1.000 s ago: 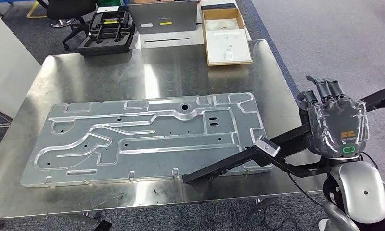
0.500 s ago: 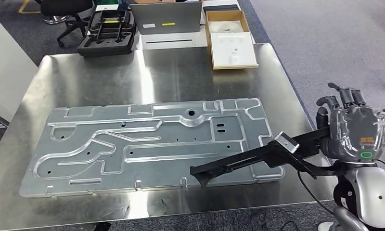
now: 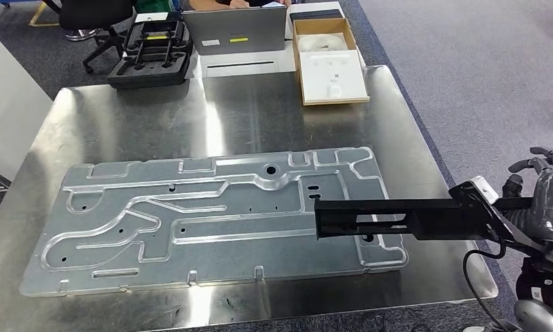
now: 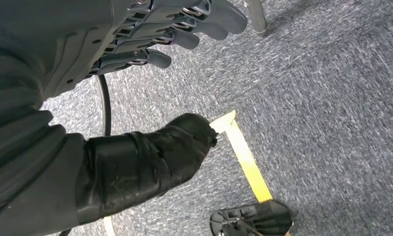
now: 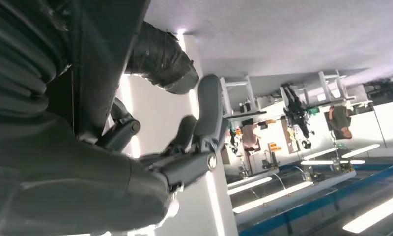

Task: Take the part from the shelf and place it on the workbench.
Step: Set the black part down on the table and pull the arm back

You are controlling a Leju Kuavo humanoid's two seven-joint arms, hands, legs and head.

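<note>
Your right hand (image 3: 543, 200) grips the black part (image 3: 405, 218), fingers stretched out past it, over the counter (image 3: 260, 111); left hand (image 4: 135, 44) fingers apart, holding nothing.

Right hand (image 3: 547, 200): dark grey segmented fingers under a clear glossy wrap, mounted above a rounded silver forearm shell (image 3: 547, 317); a thin black cable (image 3: 482, 287) loops beside that shell. Left hand (image 4: 135, 73): grey ribbed back cover, slim grey fingers (image 4: 204, 22), and a thick thumb (image 4: 150, 162) bound in crinkled black tape.
</note>
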